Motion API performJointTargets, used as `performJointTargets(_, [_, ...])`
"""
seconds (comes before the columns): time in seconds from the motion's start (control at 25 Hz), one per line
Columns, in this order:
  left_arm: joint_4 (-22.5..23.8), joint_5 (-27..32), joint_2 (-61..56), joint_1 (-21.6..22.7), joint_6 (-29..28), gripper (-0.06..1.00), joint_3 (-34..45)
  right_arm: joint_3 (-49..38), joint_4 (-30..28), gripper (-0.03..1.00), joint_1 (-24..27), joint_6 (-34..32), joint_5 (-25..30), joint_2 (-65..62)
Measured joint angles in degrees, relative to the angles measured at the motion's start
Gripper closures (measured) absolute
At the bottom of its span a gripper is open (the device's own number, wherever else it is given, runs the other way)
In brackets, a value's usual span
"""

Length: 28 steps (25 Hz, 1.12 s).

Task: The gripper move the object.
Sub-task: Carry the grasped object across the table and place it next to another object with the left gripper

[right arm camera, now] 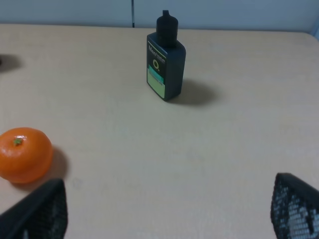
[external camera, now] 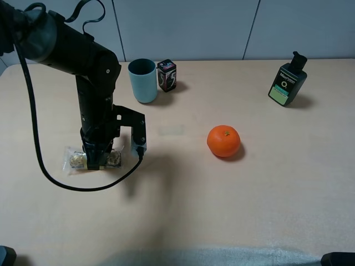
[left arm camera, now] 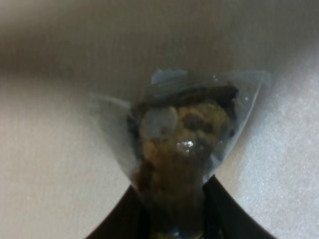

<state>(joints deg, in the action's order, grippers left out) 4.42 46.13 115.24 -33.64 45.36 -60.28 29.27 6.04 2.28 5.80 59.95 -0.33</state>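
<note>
Stretching out before pale grey wall panels (external camera: 188, 27), a beige table (external camera: 249, 210) carries the snack bar (external camera: 76, 160) near its left side, an oblong of brown nutty lumps in a clear crinkly wrapper. The left gripper (external camera: 95, 160) stands straight down over the bar's middle, its jaws closed narrowly on it, while the right gripper (right arm camera: 169, 199) has its jaws spread wide, holding nothing

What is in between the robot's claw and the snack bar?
Nothing that shows. The left gripper is down on the snack bar, closed around its middle. The cup, box, orange and bottle all sit apart from it.
</note>
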Motion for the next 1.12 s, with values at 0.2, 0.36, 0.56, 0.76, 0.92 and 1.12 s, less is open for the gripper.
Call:
performJointTargets(0.2, [-0.05, 0.12, 0.00, 0.00, -0.21, 0.72, -0.07, 0.00, 0.00, 0.35, 0.00, 0.00, 0.00, 0.00])
performJointTargets(0.36, [-0.09, 0.19, 0.00, 0.00, -0.35, 0.72, -0.07, 0.00, 0.00, 0.35, 0.00, 0.00, 0.00, 0.00])
performJointTargets(0.56, [-0.79, 1.68, 0.45, -0.10, -1.90, 0.73, -2.80, 0.00, 0.00, 0.35, 0.00, 0.00, 0.00, 0.00])
performJointTargets(0.76, [-0.99, 4.00, -0.16, -0.28, -3.18, 0.74, -7.01, 0.00, 0.00, 0.35, 0.00, 0.00, 0.00, 0.00])
performJointTargets(0.92, [-0.87, 4.42, -2.94, -0.28, -3.23, 0.74, -8.29, 0.00, 0.00, 0.35, 0.00, 0.00, 0.00, 0.00])
performJointTargets(1.12, [-0.76, 5.77, -6.73, 0.11, -3.94, 0.74, -8.39, 0.00, 0.00, 0.35, 0.00, 0.00, 0.00, 0.00])
